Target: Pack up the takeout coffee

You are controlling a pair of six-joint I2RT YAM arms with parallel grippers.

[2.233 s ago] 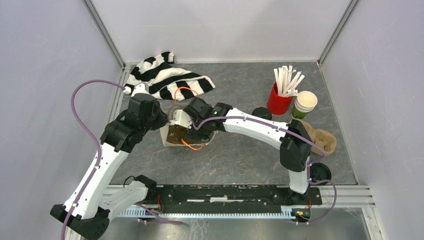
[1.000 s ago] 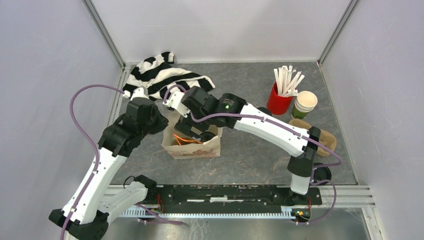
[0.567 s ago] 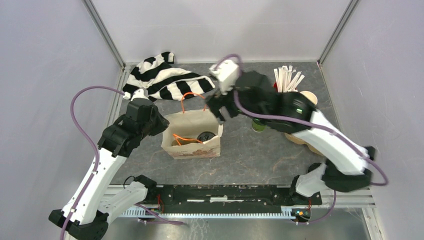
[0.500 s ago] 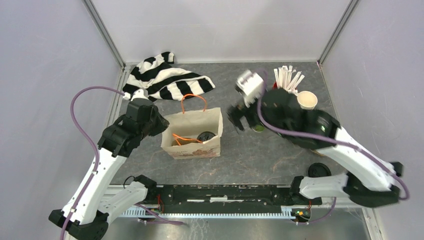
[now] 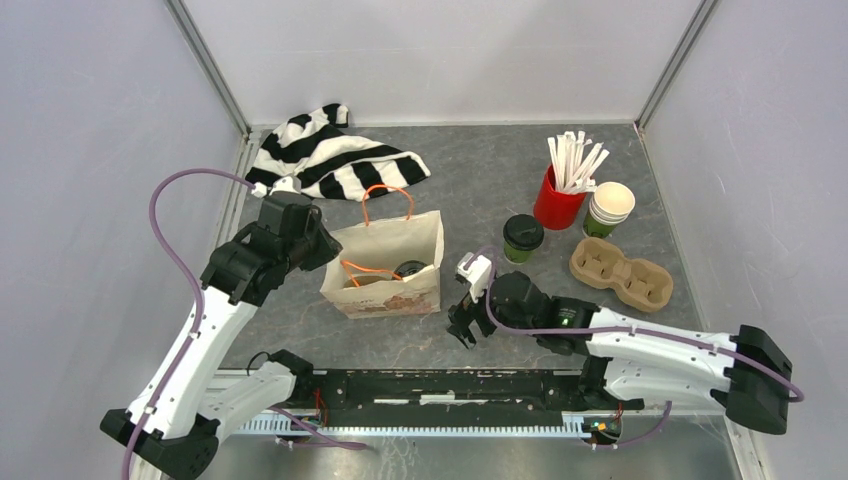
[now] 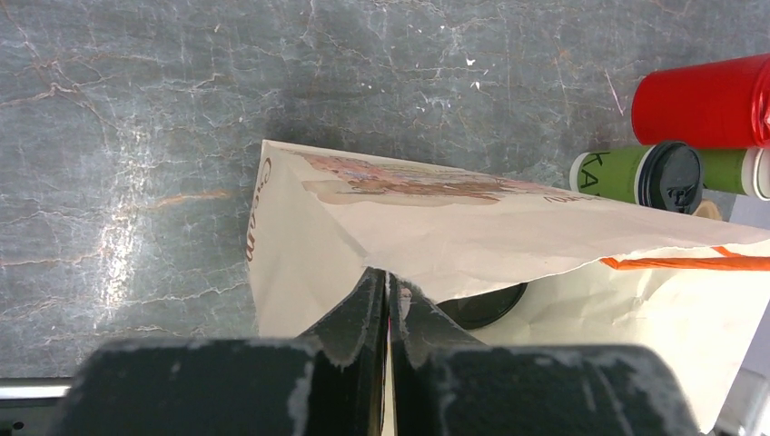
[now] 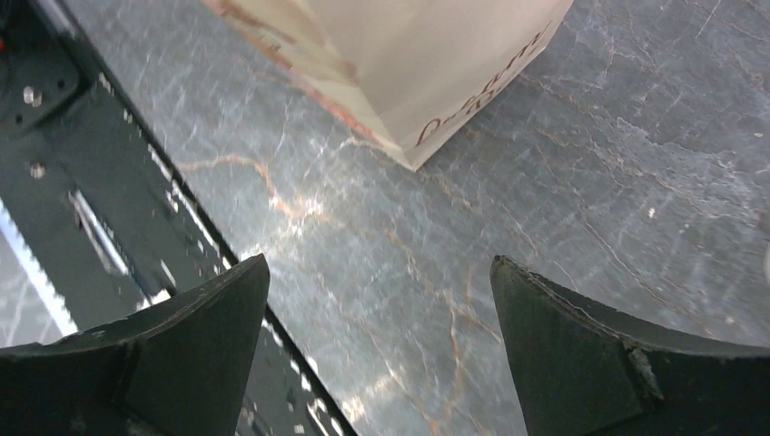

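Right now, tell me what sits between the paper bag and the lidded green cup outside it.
The right gripper: the top view shows it between the paper bag and the lidded green cup.

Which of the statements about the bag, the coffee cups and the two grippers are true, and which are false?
1. The left gripper is shut on the edge of the paper bag. True.
2. Both lidded coffee cups are inside the bag. False: one lidded cup stands outside, beside the red cup.
3. The right gripper is open and holds nothing. True.
4. The cardboard cup carrier holds two cups. False: its wells are empty.
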